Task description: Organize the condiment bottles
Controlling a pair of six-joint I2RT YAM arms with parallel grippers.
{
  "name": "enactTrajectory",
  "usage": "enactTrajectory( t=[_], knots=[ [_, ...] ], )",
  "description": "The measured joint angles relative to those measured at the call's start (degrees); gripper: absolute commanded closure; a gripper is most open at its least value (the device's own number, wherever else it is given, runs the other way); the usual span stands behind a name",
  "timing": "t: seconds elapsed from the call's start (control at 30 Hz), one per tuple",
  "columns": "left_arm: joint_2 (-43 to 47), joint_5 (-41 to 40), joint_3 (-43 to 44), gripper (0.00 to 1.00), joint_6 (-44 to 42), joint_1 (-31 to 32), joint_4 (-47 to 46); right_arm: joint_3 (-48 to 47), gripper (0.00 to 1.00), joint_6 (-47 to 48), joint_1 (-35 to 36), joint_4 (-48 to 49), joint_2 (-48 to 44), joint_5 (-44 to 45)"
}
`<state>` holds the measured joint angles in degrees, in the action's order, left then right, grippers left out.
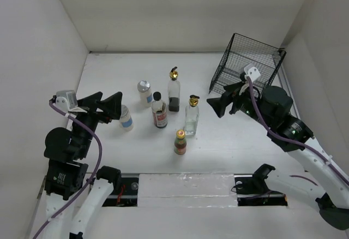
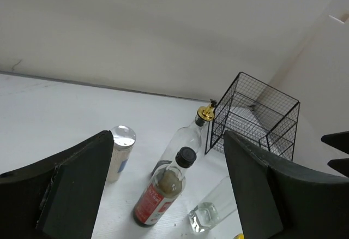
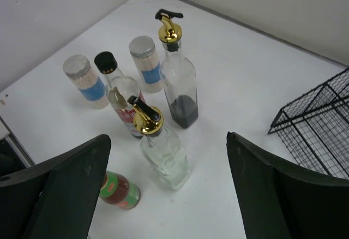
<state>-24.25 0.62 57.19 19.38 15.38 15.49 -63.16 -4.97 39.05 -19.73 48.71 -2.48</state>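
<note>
Six condiment bottles stand in a loose cluster mid-table. Two white silver-lidded blue-labelled bottles (image 1: pixel 144 92) (image 1: pixel 126 118) are at the left. The dark black-capped red-labelled bottle (image 1: pixel 159 111) is in the middle. A tall glass bottle with gold pourer and dark liquid (image 1: pixel 174 90) stands behind, a clear one (image 1: pixel 192 117) to the right, and the small yellow-capped bottle (image 1: pixel 180 142) in front. My left gripper (image 1: pixel 110 99) is open and empty, just left of the nearer white bottle. My right gripper (image 1: pixel 218 100) is open and empty, right of the clear bottle (image 3: pixel 163 153).
A black wire basket (image 1: pixel 248 64) lies tipped at the back right, behind my right arm; it also shows in the left wrist view (image 2: pixel 256 113) and the right wrist view (image 3: pixel 322 119). White walls enclose the table on three sides.
</note>
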Motion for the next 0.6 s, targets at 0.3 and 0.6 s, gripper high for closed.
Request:
enactTrajectory(
  t=[0.3, 0.6],
  knots=[
    [-1.55, 2.10, -2.91, 0.63, 0.22, 0.00, -3.41, 0.42, 0.99, 0.87, 0.81, -4.85, -1.20, 1.03],
    [-8.13, 2.58, -3.98, 0.58, 1.49, 0.00, -5.81, 0.26, 0.12, 2.19, 0.90, -9.66, -1.11, -0.57]
  ],
)
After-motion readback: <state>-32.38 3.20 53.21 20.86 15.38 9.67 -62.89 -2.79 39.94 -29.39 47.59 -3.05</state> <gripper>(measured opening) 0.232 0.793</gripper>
